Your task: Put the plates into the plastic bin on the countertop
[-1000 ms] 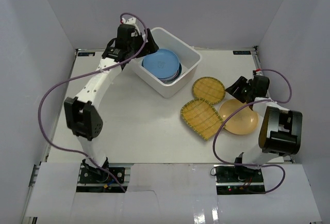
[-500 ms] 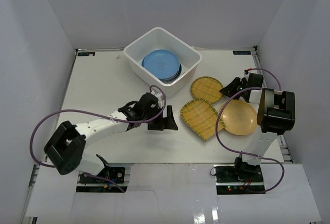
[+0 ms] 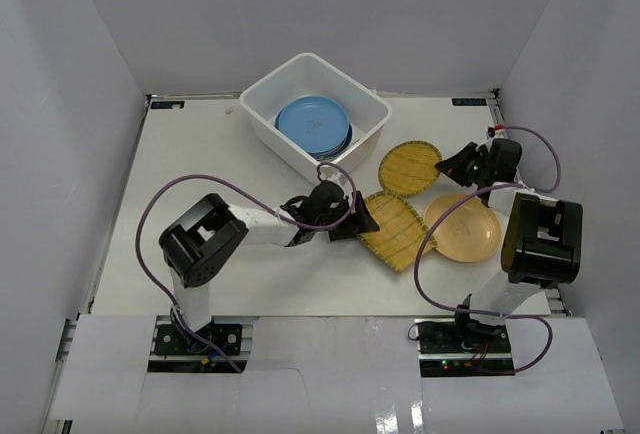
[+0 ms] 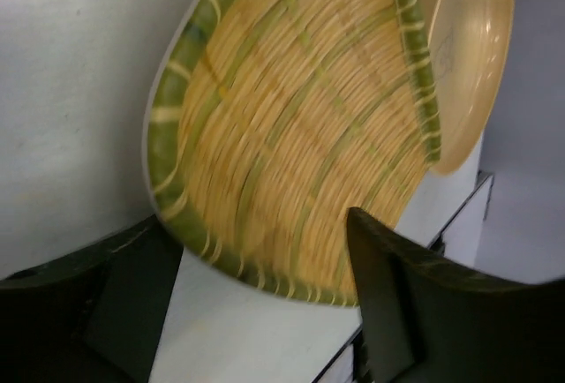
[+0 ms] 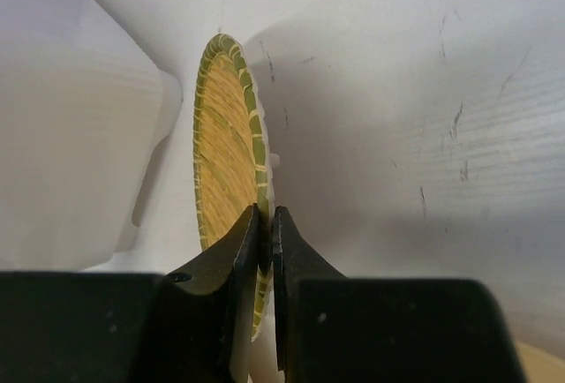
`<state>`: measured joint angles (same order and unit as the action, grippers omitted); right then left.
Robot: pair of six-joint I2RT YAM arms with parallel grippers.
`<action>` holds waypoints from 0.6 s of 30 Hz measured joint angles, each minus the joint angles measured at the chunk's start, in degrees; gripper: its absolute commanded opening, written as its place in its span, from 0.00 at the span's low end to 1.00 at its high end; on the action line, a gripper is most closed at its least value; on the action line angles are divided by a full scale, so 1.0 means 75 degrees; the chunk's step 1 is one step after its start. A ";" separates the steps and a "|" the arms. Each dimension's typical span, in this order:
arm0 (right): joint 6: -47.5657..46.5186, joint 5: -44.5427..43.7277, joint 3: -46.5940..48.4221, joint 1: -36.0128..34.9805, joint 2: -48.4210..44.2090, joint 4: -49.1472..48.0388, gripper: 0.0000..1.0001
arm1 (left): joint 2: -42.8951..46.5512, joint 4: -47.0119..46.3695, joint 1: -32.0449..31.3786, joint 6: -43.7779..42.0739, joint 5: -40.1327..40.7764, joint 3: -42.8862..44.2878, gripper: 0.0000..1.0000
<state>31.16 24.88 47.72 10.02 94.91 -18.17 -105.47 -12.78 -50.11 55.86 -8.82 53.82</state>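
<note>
Partly done: blue plates [image 3: 313, 126] stacked in bin [image 3: 298, 157]; three left outside on desk [image 3: 200, 174]: round woven plate [image 3: 409, 167], rim pinched by right hand [image 5: 265, 237]; square woven plate [image 3: 398, 231], edge inside spread left hand [image 4: 265, 304]; tan plate [image 3: 467, 229], untouched, beside both.

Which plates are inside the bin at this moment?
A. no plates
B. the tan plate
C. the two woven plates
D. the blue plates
D: the top view shows the blue plates stacked inside the bin, while the round woven plate, the square woven plate and the tan plate are all outside it.
</note>
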 measured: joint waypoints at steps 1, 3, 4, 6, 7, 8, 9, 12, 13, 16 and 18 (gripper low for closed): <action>0.0017 -0.0023 -0.0102 0.0000 -0.0044 -0.0012 0.08 | -0.0195 -0.0111 -0.0009 0.0009 0.0149 0.0157 0.45; 0.0064 -0.0073 -0.0303 0.0000 -0.0172 -0.0015 0.08 | -0.0495 -0.0181 -0.0029 0.0128 0.0396 0.0303 0.20; 0.0070 -0.0096 -0.0385 0.0000 -0.0262 0.0006 0.08 | -0.0571 -0.0201 -0.0029 0.0172 0.0495 0.0294 0.02; 0.0102 -0.0143 -0.0490 0.0003 -0.0565 0.0082 0.08 | -0.0577 -0.0530 -0.0003 0.0554 0.0341 0.0289 0.00; 0.0111 -0.0169 -0.0493 0.0006 -0.0746 0.0131 0.08 | -0.0458 -0.0519 -0.0035 0.0460 0.0391 0.0280 0.00; 0.0108 -0.0210 -0.0493 0.0003 -0.0921 0.0157 0.08 | -0.0335 -0.0481 -0.0067 0.0417 0.0460 0.0192 0.00; 0.0108 -0.0274 -0.0487 0.0003 -0.1183 0.0216 0.08 | -0.0216 -0.0460 -0.0099 0.0367 0.0504 0.0076 0.00; 0.0111 -0.0318 -0.0283 0.0003 -0.1824 0.0353 0.08 | 0.0466 -0.0207 -0.0149 0.0175 0.0446 -0.0533 0.00; 0.0114 -0.0338 -0.0163 0.0003 -0.2055 0.0420 0.08 | 0.0831 -0.0032 -0.0152 0.0093 0.0428 -0.0790 0.00; 0.0160 -0.0370 0.0204 -0.0050 -0.2748 0.0516 0.08 | 0.2279 0.0833 -0.0157 -0.0207 0.0504 -0.1393 0.00; 0.0175 -0.0481 0.0571 -0.0230 -0.3133 0.0609 0.08 | 0.3311 0.1457 -0.0149 -0.0425 0.0708 -0.1524 0.00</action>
<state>32.47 21.28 52.01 8.29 71.42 -13.61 -80.64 -1.85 -51.22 52.66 -3.51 42.39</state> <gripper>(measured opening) 0.123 0.107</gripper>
